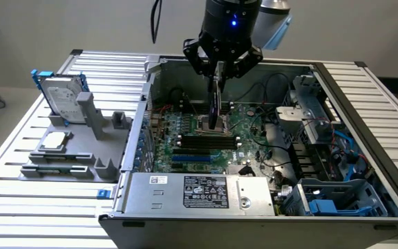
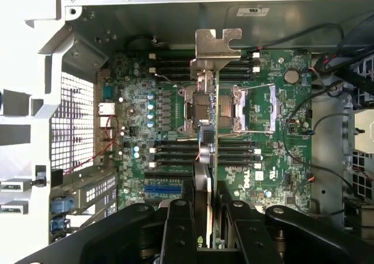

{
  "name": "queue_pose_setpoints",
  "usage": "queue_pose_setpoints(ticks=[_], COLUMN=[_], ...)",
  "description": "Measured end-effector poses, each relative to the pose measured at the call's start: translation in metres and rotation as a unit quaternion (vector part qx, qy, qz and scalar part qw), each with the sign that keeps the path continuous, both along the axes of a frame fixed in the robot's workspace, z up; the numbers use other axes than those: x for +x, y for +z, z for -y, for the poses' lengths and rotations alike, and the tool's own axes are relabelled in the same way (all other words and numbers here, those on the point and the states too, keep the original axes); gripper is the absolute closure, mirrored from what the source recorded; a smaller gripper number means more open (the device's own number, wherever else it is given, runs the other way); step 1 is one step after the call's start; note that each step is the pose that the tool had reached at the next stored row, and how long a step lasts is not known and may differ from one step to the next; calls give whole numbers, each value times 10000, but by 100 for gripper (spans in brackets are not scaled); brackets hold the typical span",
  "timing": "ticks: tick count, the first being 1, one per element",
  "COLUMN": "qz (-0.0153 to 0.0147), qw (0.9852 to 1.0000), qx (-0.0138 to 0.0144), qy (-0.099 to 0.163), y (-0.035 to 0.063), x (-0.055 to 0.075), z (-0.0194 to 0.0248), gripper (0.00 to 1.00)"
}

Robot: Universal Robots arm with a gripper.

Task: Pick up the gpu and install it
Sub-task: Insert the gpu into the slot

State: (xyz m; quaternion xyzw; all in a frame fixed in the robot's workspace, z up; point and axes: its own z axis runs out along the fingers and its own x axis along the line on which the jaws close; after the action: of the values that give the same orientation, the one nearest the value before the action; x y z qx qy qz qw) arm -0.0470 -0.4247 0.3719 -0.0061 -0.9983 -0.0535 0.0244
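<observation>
I have the hand (image 1: pixel 221 65) closed partway on the gpu (image 1: pixel 216 101), gripping its upper edge, so it hangs below, long axis roughly level, bracket (image 2: pixel 217 42) toward the far wall, above the motherboard (image 1: pixel 247 124) inside the open case (image 1: pixel 354 111).

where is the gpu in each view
exterior view: the gpu hangs edge-on from the claw, above the motherboard.
wrist view: the gpu runs edge-on out from the claw, with its silver bracket at the far end.
shared landmark: the blue slot on the motherboard.
</observation>
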Motion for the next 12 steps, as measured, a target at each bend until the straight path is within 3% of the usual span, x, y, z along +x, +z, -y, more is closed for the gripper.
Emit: queue_pose_setpoints(ticks=[12], qz=[0], qw=[10000], qx=[0], qy=[24], y=[-5], x=[1], z=[0], gripper=[74])
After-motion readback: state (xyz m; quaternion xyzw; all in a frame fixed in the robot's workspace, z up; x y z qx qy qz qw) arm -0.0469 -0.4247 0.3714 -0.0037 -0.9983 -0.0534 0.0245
